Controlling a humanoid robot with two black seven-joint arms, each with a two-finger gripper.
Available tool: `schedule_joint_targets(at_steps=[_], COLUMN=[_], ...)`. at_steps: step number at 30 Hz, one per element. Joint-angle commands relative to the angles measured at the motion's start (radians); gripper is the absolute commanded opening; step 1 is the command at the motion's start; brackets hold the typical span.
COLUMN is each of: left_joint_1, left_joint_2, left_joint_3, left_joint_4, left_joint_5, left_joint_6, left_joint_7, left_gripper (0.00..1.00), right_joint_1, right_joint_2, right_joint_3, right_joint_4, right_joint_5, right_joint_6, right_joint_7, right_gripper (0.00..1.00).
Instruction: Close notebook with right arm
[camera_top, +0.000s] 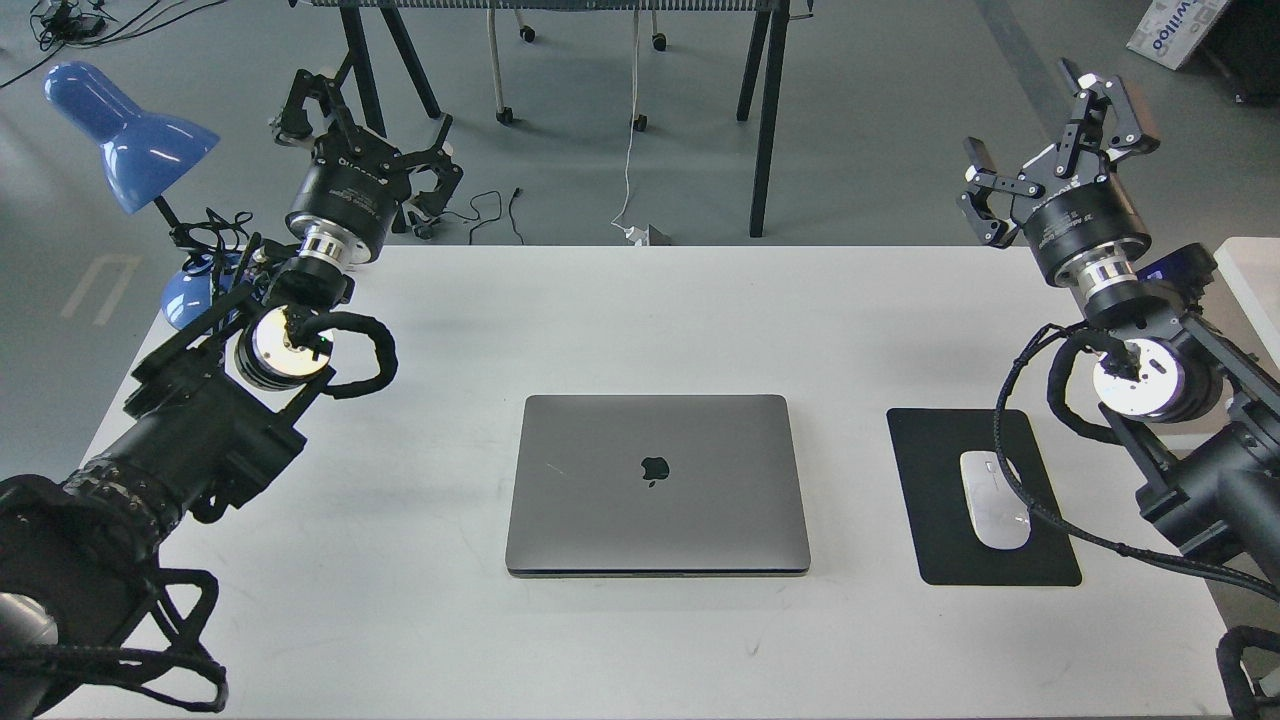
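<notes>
The space-grey notebook (657, 485) lies shut and flat in the middle of the white table (640, 310), lid up with the dark apple logo showing. My right gripper (1050, 130) is raised at the far right, beyond the table's back edge, well away from the notebook, its fingers spread open and empty. My left gripper (365, 120) is raised at the far left past the table's back edge, fingers spread open and empty.
A black mouse pad (975, 500) with a white mouse (993, 500) lies right of the notebook, under my right arm's cable. A blue desk lamp (130, 135) stands at the back left corner. Table legs and cables are on the floor behind.
</notes>
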Motion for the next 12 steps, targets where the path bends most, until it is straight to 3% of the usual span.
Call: schedule_joint_targets(at_steps=[1, 12], left_joint_1=[0.0, 0.0], left_joint_2=[0.004, 0.003], left_joint_3=[0.001, 0.005], left_joint_4=[-0.001, -0.001], left_joint_5=[0.002, 0.002], left_joint_6=[-0.001, -0.001], left_joint_7=[0.0, 0.0], left_gripper=[1.0, 1.0], right_joint_1=[0.001, -0.001], right_joint_2=[-0.006, -0.001], right_joint_3=[0.015, 0.056], right_joint_4=[-0.043, -0.074], right_joint_5=[0.075, 0.077], right_joint_6=[0.024, 0.018], right_joint_7=[0.009, 0.004], right_gripper=[1.0, 1.0])
